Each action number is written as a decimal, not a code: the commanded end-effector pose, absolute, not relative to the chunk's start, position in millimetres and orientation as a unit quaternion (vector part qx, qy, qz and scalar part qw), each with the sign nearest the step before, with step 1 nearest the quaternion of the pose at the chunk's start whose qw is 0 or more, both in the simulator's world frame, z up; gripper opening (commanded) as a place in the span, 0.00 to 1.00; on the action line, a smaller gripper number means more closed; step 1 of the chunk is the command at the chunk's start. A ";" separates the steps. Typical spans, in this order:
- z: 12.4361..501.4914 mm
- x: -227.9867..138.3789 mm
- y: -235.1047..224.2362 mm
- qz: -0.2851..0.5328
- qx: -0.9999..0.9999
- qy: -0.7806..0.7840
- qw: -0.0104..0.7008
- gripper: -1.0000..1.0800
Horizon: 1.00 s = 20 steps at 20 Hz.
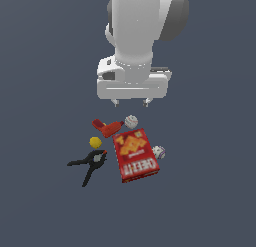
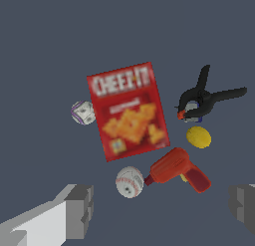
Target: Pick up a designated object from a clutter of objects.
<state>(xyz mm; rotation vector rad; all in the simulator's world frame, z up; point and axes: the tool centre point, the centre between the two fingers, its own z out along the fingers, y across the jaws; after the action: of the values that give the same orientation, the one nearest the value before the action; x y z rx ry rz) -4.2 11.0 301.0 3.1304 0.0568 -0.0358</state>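
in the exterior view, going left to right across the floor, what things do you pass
black clamp → yellow ball → red tool → Cheez-It box → speckled ball. The baseball sits above the box's span, so it is left out of the order.

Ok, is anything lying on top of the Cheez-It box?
Nothing: the Cheez-It box lies flat with its printed face fully exposed. The baseball and speckled ball sit beside it. Anything beneath the box is hidden.

A flat, uniform dark grey-blue floor (image 1: 40,211) fills both views under even, soft light.
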 end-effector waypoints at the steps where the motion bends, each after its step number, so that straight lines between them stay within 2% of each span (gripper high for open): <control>1: 291.8 -6.4 11.5 -0.011 1.000 0.023 0.005 0.96; 10: 236.2 -25.0 13.9 -0.009 0.999 0.050 0.004 0.96; 20: 157.2 -71.1 16.7 -0.004 0.996 0.094 0.001 0.96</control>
<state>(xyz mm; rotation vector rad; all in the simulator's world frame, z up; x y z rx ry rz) -62.8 16.4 168.4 3.1260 0.2742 -0.0164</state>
